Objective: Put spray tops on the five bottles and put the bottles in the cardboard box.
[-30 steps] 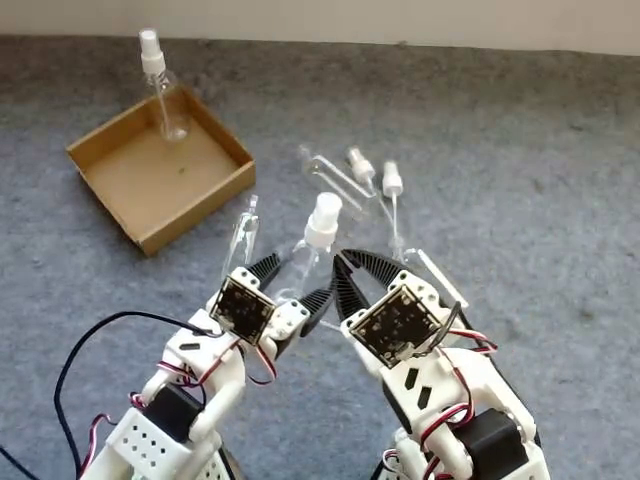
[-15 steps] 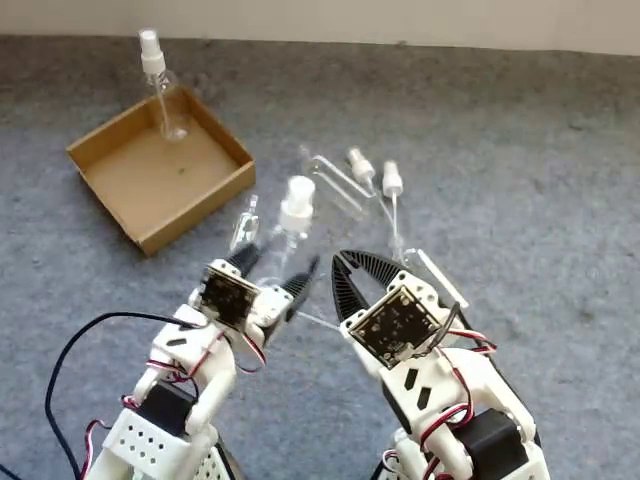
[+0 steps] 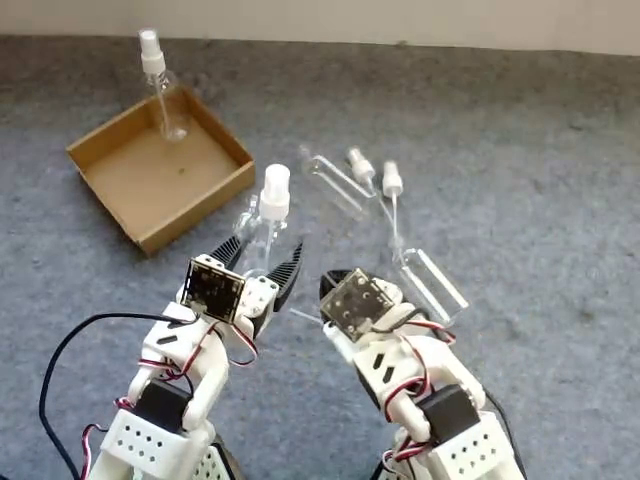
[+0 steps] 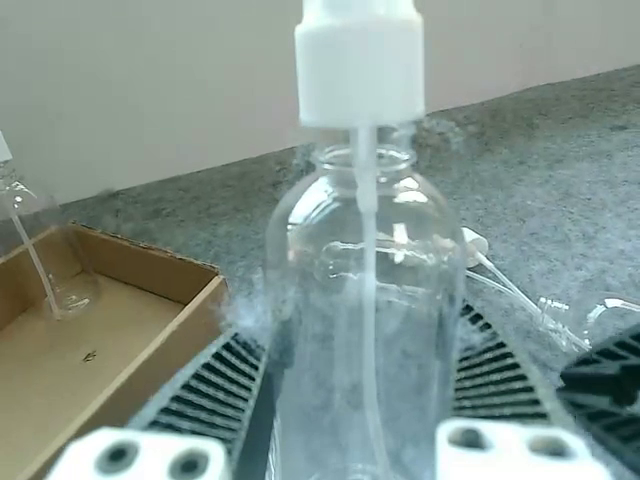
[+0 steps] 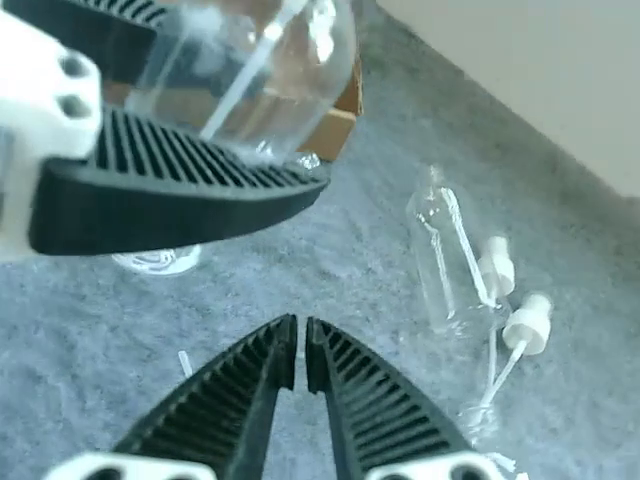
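Observation:
My left gripper (image 3: 263, 250) is shut on a clear bottle (image 3: 260, 232) fitted with a white spray top (image 3: 274, 190). It holds the bottle upright, just off the near corner of the cardboard box (image 3: 205, 190). From the left wrist, the bottle (image 4: 365, 300) stands between the ribbed fingers (image 4: 200, 385). Another topped bottle (image 3: 165, 100) stands in the box's far corner. My right gripper (image 3: 328, 285) is shut on nothing, low beside the left one; its fingertips (image 5: 275, 345) meet above the carpet.
A bare bottle (image 3: 335, 180) lies on the carpet right of the box, with two loose spray tops (image 3: 360, 165) (image 3: 392, 180) beside it. Another bottle (image 3: 432, 280) lies near the right arm. One more clear bottle (image 3: 245, 215) lies behind the held one.
The left arm has carried the topped bottle left towards the box. The right gripper has drawn back lower.

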`<state>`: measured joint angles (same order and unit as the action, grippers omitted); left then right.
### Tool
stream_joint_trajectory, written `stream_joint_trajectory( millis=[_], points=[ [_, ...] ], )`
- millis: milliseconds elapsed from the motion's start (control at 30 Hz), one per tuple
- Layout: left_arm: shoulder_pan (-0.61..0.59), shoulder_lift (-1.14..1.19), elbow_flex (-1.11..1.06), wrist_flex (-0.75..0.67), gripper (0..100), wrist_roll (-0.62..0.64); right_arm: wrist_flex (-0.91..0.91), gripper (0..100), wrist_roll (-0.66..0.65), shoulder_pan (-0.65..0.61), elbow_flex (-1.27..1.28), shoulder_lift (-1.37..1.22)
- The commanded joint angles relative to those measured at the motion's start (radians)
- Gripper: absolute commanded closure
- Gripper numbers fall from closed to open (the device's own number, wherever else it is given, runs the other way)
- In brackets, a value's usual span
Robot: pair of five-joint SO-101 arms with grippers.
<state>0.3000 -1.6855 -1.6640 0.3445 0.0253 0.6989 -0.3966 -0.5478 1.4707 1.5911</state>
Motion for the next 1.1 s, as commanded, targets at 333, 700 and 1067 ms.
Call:
stream_joint_trajectory(
  millis=[333,700,1067],
  points=[
    [0.012,-0.013,0.064,-0.026,94,0.011,-0.038,98.5,0.186,-0.005,0.013,0.013],
    [-0.047,-0.002,0.094,-0.189,94,0.005,-0.039,98.5,0.247,-0.004,0.082,0.013],
    [-0.042,0.001,0.168,-0.189,94,0.012,-0.160,98.5,0.488,-0.005,0.091,0.013]
  ],
)
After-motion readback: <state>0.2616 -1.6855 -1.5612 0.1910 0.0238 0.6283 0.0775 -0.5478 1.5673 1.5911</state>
